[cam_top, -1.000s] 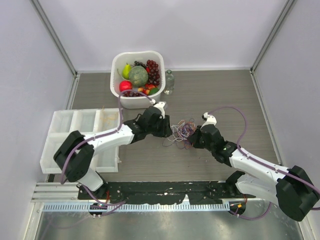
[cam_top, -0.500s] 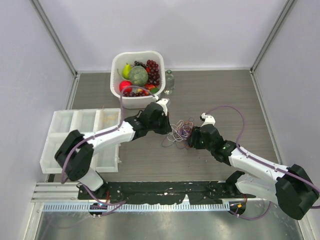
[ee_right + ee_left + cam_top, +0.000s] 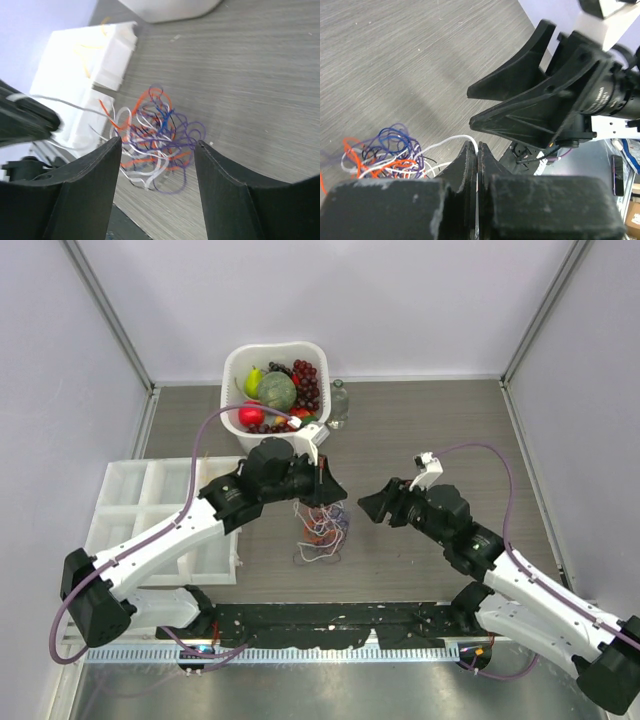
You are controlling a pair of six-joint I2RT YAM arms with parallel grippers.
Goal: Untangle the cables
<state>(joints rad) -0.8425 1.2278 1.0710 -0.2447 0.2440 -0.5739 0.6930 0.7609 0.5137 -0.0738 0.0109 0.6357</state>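
The cables (image 3: 320, 532) are a small tangle of orange, purple, blue and white wires between the two arms. My left gripper (image 3: 327, 490) is shut on a white cable (image 3: 462, 138), and the tangle (image 3: 385, 156) trails from that strand below it. Whether the lowest loops touch the table I cannot tell. My right gripper (image 3: 369, 505) stands open to the right of the tangle, apart from it. In the right wrist view the tangle (image 3: 156, 131) shows beyond the spread fingers (image 3: 95, 170), with nothing between them.
A white basket (image 3: 233, 368) of fruit stands at the back, with a small glass bottle (image 3: 339, 403) beside it. A white compartment tray (image 3: 130, 490) lies at the left. The black base rail (image 3: 330, 618) runs along the near edge.
My left gripper shut on the white cable, then rose and drew the tangle towards the near left. My right gripper opened, let go of the tangle and pulled back.
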